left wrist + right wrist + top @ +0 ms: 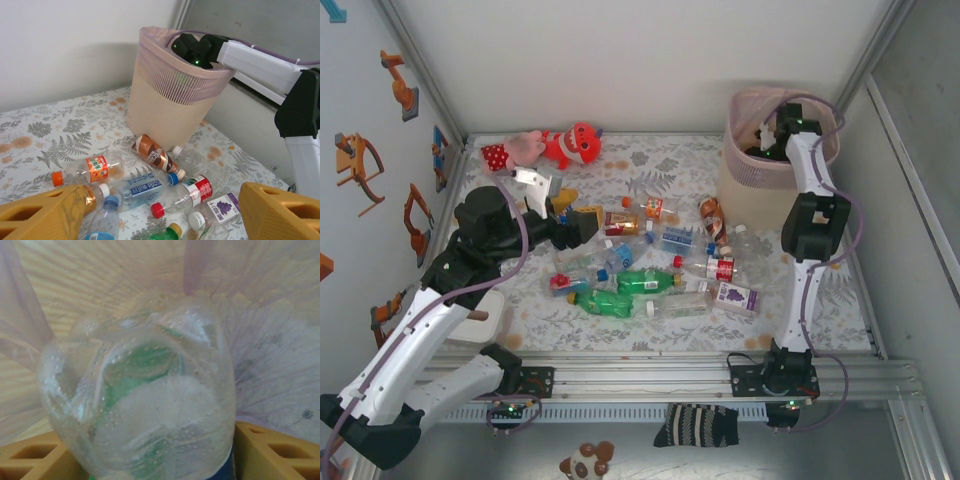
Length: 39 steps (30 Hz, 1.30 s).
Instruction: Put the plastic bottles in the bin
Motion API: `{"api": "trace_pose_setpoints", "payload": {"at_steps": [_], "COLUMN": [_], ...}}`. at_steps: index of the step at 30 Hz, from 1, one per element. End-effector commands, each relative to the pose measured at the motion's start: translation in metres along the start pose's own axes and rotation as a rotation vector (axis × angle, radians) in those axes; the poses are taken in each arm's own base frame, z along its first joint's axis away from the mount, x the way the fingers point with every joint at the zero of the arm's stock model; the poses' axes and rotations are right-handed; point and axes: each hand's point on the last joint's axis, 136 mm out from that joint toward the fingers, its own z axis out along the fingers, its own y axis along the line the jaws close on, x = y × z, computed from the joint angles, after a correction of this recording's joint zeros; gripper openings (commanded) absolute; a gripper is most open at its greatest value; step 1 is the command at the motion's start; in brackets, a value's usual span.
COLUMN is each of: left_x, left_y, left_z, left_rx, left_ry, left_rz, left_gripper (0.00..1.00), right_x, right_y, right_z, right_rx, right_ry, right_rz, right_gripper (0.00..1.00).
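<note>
The bin (165, 100) stands on floral cloth (65, 135), the right arm (260, 60) reaching into it. Near it plastic bottles (192, 192) lie scattered (one brown, one orange-labelled), beyond the spread fingers (50, 212) of the left gripper (167, 200).

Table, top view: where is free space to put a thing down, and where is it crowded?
Free: the far strip of table between the plush toys and the bin, and the near-right corner beside the right arm. Crowded: the middle, where the plastic bottles lie.

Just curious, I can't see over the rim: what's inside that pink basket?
The right gripper reaches into the bin, a clear bottle between its fingers. A lilac bag lines the walls. The bottom is covered by the bottle.
</note>
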Motion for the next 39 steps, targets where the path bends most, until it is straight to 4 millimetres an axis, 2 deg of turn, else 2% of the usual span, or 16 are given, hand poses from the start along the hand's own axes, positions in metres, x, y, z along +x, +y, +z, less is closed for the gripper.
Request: {"api": "trace_pose_setpoints", "payload": {"at_steps": [1, 8, 14, 21, 26, 30, 39], "left_x": [0.009, 0.019, 0.034, 0.066, 0.098, 0.125, 0.193], "left_y": [0.006, 0.018, 0.026, 0.033, 0.041, 0.055, 0.077], "left_z": [0.003, 0.006, 0.009, 0.005, -0.003, -0.011, -0.026], "left_rx": [-0.027, -0.086, -0.114, -0.137, -0.138, -0.168, -0.125], "left_ry": [0.032, 0.074, 0.129, 0.309, 0.516, 0.69, 1.021], "left_rz": [-0.022, -0.035, -0.044, 0.069, 0.181, 0.244, 0.361], "left_gripper": [0.8, 0.79, 0.79, 0.79, 0.79, 0.77, 0.75], "right_x": [-0.011, -0.016, -0.022, -0.021, -0.014, -0.002, 0.032], "right_y": [0.013, 0.022, 0.034, 0.054, 0.069, 0.08, 0.094], "right_z": [-0.046, -0.091, -0.145, -0.21, -0.246, -0.265, -0.283], "right_rx": [0.02, 0.051, 0.071, 0.077, 0.06, 0.054, 0.036], "right_ry": [-0.072, -0.144, -0.249, -0.374, -0.443, -0.477, -0.522], "right_rz": [-0.034, -0.059, -0.086, -0.12, -0.139, -0.157, -0.164], "right_gripper": [0.69, 0.69, 0.69, 0.69, 0.69, 0.69, 0.69]}}
